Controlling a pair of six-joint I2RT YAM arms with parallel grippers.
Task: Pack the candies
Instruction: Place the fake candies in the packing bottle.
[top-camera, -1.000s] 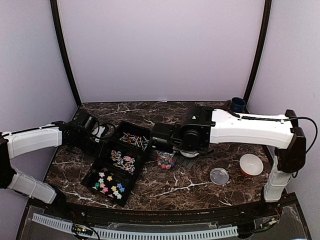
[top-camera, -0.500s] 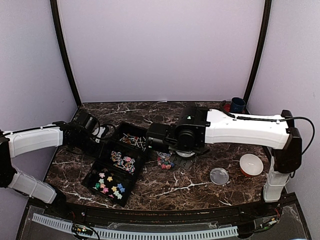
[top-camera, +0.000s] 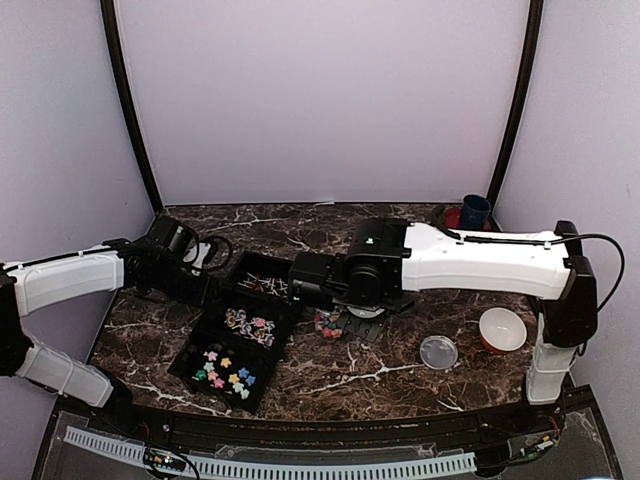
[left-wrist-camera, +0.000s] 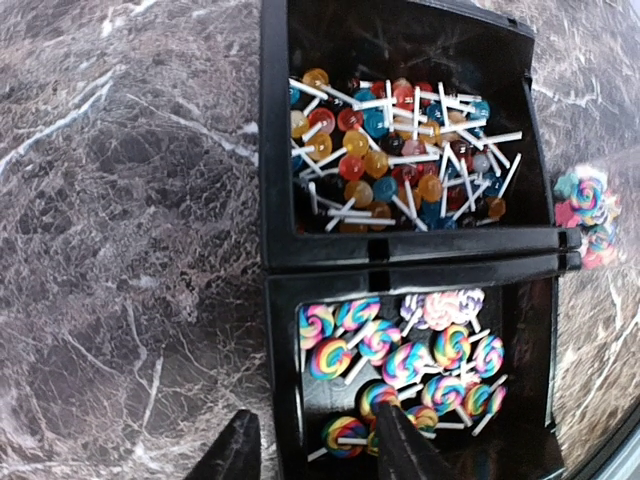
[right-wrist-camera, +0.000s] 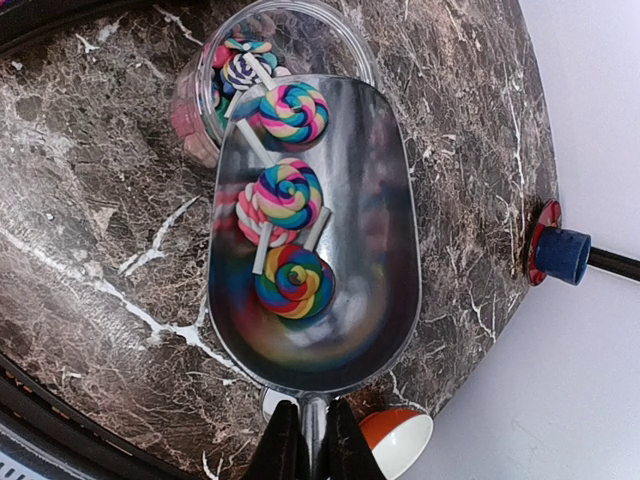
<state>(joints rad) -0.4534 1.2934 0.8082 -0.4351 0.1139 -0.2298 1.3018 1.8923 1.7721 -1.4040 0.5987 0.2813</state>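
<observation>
The right claw (right-wrist-camera: 303, 445) is pinching the scoop (right-wrist-camera: 375, 200) by its thin handle with jaws nearly closed. Four swirl candies (right-wrist-camera: 290, 195) are lying in the bowl just ahead of it, and the scoop's tip is hanging over the jar (right-wrist-camera: 345, 45), where more are sitting. The left claw (left-wrist-camera: 315, 440) is standing partly open astride the tray (left-wrist-camera: 275, 150) wall, holding nothing, with more candies filling the two compartments just ahead of its fingers.

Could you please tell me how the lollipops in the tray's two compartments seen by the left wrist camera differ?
The round lollipops are small, single-coloured balls; the swirl lollipops are larger, flat, rainbow-spiralled discs. The round lollipops are more numerous and piled up; the swirl lollipops lie more spread out. Both have white sticks and sit in the black tray.
</observation>
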